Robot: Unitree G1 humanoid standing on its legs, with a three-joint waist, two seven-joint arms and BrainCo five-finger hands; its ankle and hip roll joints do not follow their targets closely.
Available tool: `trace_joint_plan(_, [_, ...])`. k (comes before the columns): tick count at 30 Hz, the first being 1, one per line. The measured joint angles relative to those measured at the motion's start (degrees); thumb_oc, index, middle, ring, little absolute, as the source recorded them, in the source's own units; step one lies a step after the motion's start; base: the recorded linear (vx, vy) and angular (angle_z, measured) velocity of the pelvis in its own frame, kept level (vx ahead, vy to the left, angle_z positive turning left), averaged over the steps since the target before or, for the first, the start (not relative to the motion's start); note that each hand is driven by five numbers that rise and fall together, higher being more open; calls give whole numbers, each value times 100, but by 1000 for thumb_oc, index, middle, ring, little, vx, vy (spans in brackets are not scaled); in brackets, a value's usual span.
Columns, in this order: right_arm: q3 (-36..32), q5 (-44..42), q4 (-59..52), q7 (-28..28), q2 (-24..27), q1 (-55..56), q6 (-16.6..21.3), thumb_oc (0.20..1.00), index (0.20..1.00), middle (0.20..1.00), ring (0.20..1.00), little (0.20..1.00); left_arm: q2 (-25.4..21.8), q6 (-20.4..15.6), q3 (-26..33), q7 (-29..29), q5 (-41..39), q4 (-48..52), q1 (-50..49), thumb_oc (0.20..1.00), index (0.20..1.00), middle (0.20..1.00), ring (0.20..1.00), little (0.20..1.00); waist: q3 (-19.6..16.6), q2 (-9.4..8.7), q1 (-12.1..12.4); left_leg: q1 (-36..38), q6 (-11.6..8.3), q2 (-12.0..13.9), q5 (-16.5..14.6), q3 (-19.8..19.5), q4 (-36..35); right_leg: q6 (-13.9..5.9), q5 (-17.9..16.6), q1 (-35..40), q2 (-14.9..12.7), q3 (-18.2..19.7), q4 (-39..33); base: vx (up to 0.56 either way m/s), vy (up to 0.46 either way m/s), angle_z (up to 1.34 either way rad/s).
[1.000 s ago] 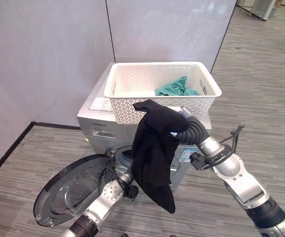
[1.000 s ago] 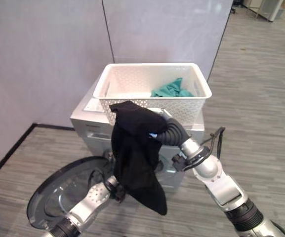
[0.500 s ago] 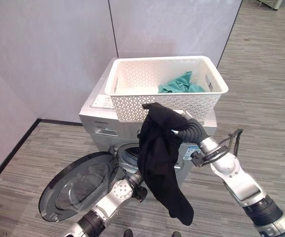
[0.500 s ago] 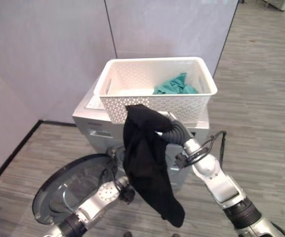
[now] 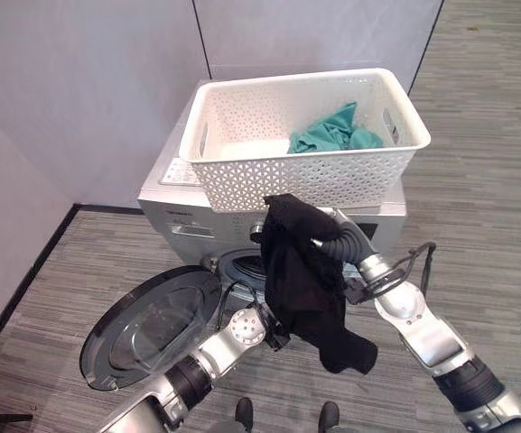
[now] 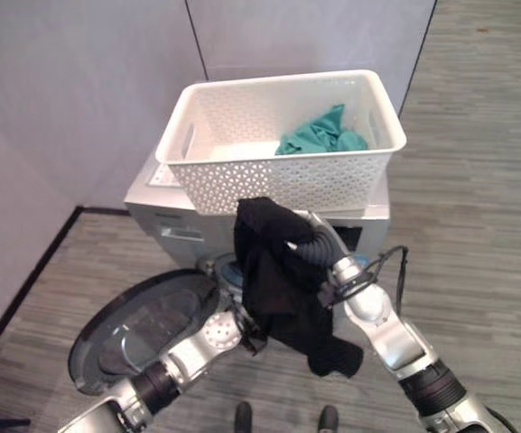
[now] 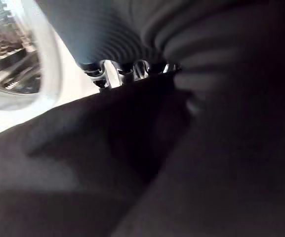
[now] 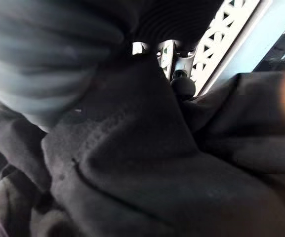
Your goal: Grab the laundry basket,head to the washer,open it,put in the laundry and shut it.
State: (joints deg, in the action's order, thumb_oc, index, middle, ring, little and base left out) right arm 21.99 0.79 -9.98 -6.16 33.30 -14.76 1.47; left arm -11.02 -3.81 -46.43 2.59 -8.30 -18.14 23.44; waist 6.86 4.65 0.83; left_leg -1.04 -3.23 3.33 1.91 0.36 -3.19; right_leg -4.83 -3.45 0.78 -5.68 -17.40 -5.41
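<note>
Right hand (image 5: 325,225) holds black garment (image 5: 307,280) before the washer (image 5: 197,230).

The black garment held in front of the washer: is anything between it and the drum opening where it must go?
Nothing visible blocks it. The black garment hangs from the right hand just before the silver front-loading washer. Its round door lies swung open to the left, and the drum opening shows beside the cloth.

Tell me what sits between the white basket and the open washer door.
In the left eye view, the black garment hangs between the basket and the washer door, draped over the right hand.
</note>
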Motion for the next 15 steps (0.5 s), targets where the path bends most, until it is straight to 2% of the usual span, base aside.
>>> trace_joint_plan(13, [-2, -2, 32, -136, -39, -17, 14, 200, 200, 200, 200, 200, -133, -229, -232, -8, 921, 0, 78, 1000, 1000, 1000, 1000, 1000, 57, -88, -8, -18, 0, 1, 0, 4, -6, -8, 6, -11, 1, -13, -7, 0, -1, 0])
trace_joint_plan(15, [-2, -3, 87, -154, -107, -18, 28, 200, 200, 200, 200, 200, -220, -279, -411, -93, 1214, 0, 287, 1000, 1000, 1000, 1000, 1000, 67, -104, -10, -26, 0, 0, 0, -4, -4, -8, 7, -12, 1, -23, -5, 0, 0, 0])
